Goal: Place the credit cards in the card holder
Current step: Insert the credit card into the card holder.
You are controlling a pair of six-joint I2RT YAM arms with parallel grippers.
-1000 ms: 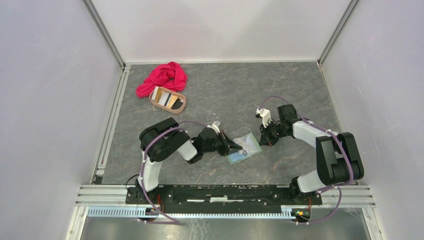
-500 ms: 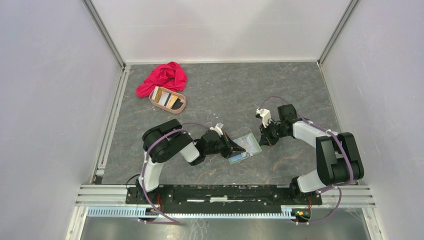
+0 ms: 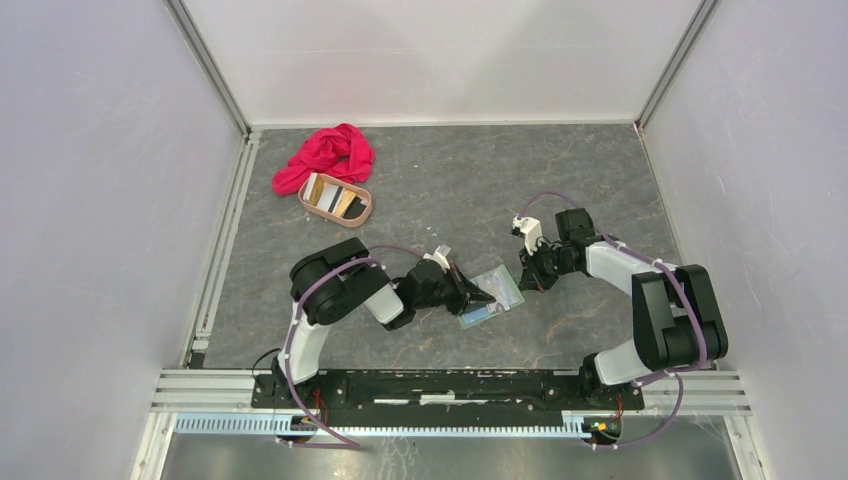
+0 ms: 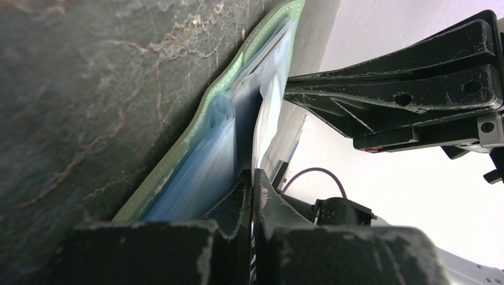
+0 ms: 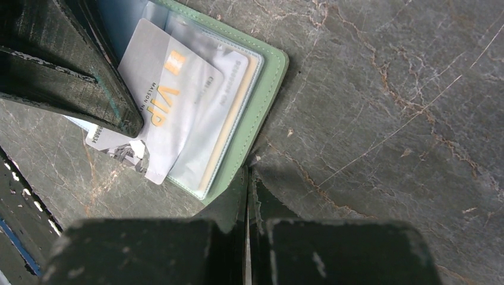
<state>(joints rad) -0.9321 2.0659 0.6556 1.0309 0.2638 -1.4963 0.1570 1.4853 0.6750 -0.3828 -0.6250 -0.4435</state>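
Wallet (image 3: 500,292), from above, lies open on the table (image 3: 460,180). Left view: the left gripper (image 4: 252,181) is closed tight against the wallet's blue inside; whether it pinches anything, I cannot tell. Right view: the right gripper (image 5: 247,177), closed and empty, touches the wallet's edge. A silver card (image 5: 160,101) sticks half out; push it straight in.

Card holder (image 4: 202,172) interior blurred, near end hidden.
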